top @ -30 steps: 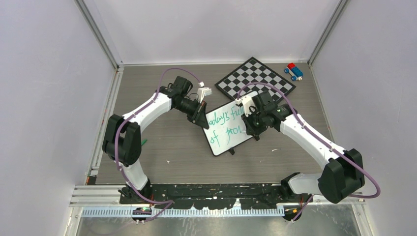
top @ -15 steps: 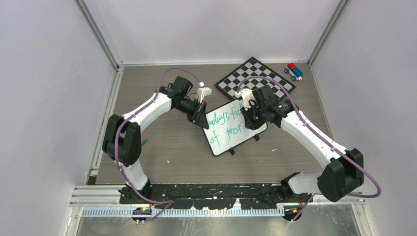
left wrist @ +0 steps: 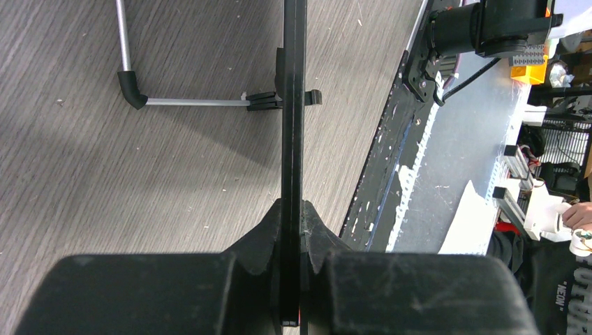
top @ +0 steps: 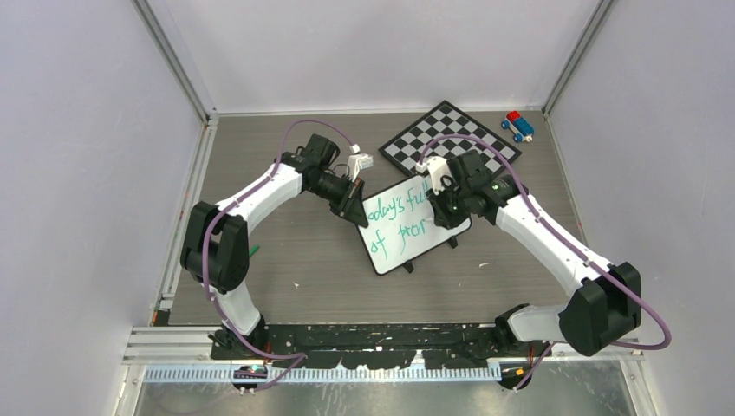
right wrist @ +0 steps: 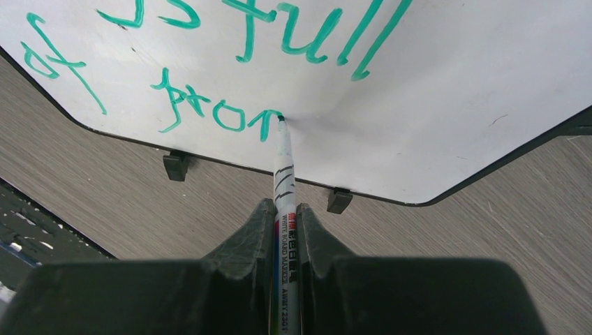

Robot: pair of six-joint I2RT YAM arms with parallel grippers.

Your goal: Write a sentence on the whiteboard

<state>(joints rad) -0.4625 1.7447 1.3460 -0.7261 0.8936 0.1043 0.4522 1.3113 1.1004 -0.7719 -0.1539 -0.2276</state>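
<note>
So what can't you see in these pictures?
- Top view: the right gripper hides the end of the sentence on the whiteboard.
- Right wrist view: the top edge cuts off the first line's start.
- Left wrist view: the whiteboard is edge-on in the left gripper, so no writing shows.
- Top view: the toy by the chessboard is too small to make out.

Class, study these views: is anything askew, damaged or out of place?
The black strip along the table's front edge is scuffed and chipped, but nothing is spilled. The whiteboard sits skewed on the table, its edge clamped by the left gripper, so the green sentence slants. A small red-and-blue toy sits in the far right corner.
</note>
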